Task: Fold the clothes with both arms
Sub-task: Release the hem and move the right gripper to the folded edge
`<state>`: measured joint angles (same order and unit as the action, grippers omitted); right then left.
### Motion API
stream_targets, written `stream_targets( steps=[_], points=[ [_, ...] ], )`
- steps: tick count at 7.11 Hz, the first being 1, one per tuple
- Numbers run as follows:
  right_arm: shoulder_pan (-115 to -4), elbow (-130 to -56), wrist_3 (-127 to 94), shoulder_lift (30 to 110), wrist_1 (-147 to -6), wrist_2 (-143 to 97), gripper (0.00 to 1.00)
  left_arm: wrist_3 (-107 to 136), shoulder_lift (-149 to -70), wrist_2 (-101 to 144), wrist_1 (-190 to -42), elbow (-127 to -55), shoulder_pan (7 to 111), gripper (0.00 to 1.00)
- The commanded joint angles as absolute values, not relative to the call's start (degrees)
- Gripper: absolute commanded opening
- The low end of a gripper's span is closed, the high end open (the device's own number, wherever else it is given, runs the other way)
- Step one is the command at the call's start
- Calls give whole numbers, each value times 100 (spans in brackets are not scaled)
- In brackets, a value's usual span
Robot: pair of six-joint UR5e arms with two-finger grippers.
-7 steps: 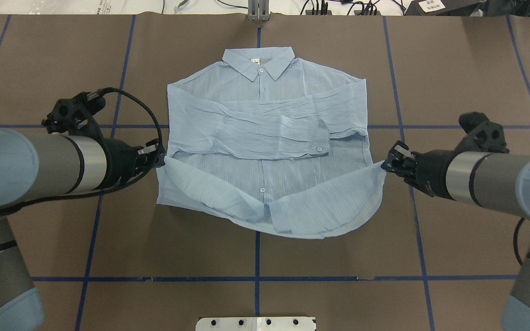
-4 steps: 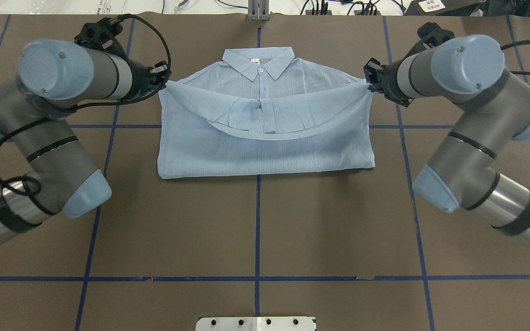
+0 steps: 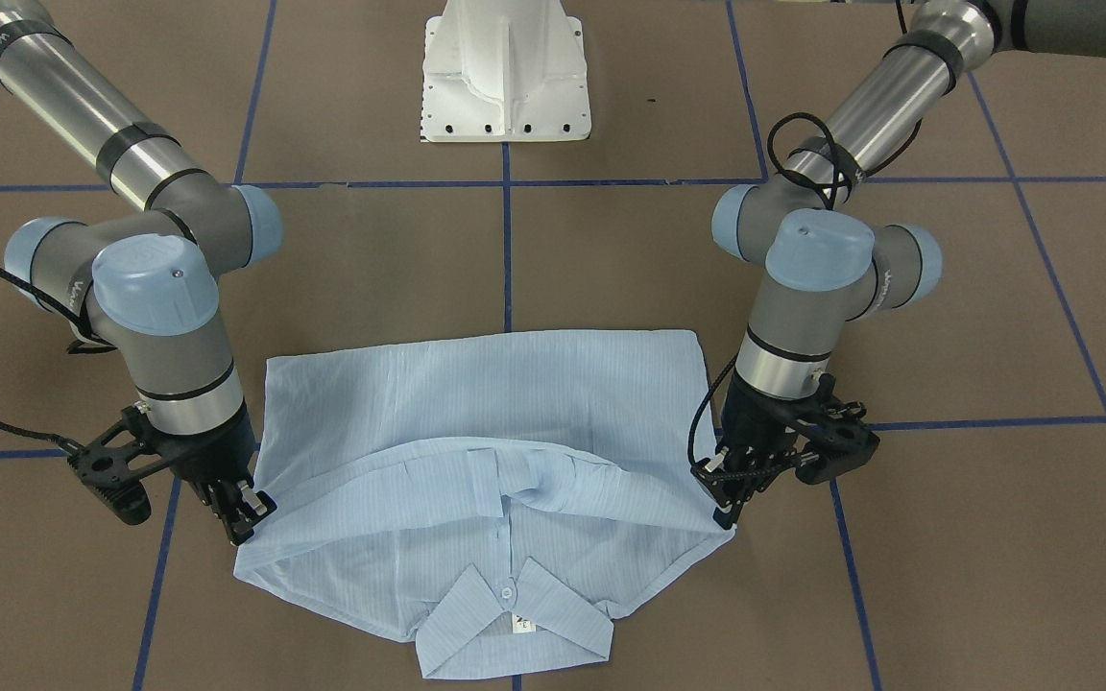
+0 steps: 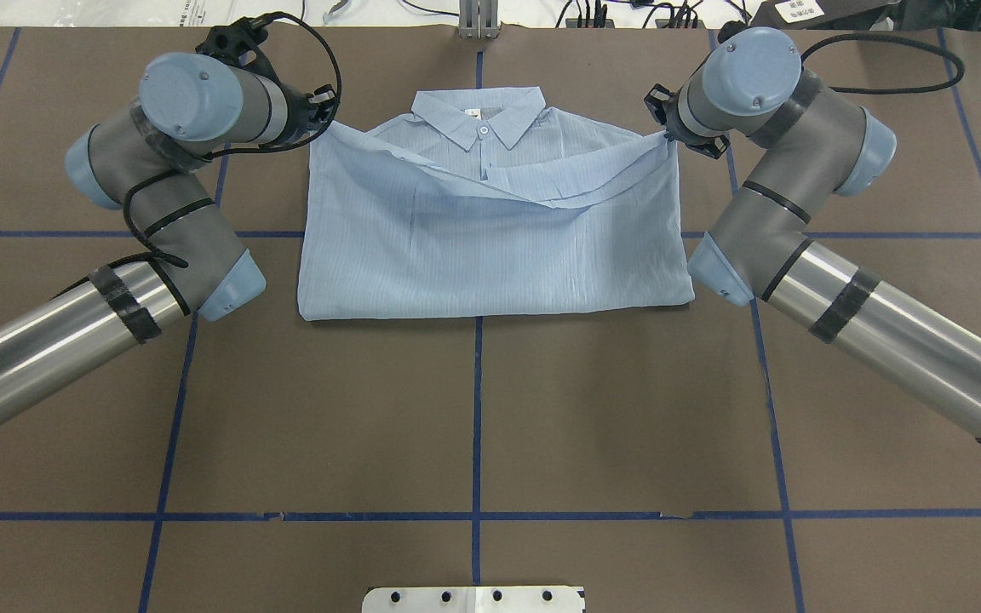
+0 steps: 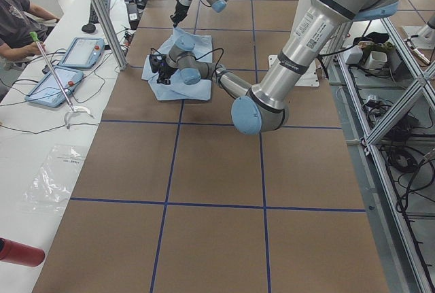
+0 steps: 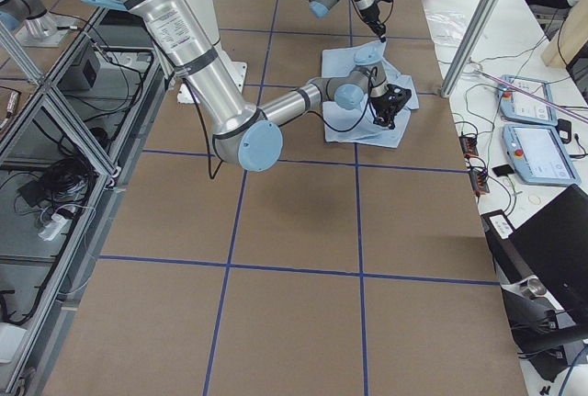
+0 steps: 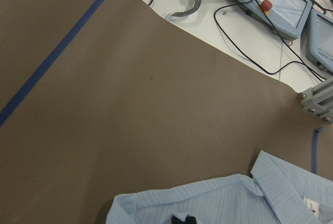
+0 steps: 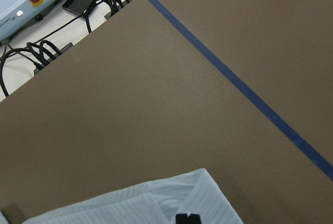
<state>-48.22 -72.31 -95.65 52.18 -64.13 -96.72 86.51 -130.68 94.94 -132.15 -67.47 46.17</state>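
Shirt (image 4: 490,255) lies folded, pinched by left gripper (image 4: 327,121) and right gripper (image 4: 668,139).

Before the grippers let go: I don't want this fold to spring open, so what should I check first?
1. Left gripper shut on a corner of the shirt: ok.
2. Right gripper shut on the other corner: ok.
3. Hem laid flat on the chest: not ok; it sags between the raised corners.
4. Collar left uncovered: ok.
5. Fold line straight at the near edge: ok.
6. Sleeves tucked inside: cannot tell, hidden under the top layer.
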Motion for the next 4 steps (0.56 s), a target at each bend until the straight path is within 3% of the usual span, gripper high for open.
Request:
stream_targets(
  steps=[1, 2, 3, 4],
  points=[
    [-4816, -6559, -9563, 4966, -6205, -9668, 0, 8360, -13245, 9483, -13491, -6101, 4614, 0],
    [-4825, -6548, -9563, 4966, -6135, -9659, 3, 8167, -13245, 9483, -13491, -6047, 4623, 32],
    [-4834, -6557, -9563, 4983, -6117, -9650, 98, 8104, -13228, 9483, -13483, -6038, 4623, 57],
    [-4851, -6609, -9580, 5018, -6108, -9668, 100, 7921, -13236, 9483, -13482, -6047, 4649, 68]
  ],
)
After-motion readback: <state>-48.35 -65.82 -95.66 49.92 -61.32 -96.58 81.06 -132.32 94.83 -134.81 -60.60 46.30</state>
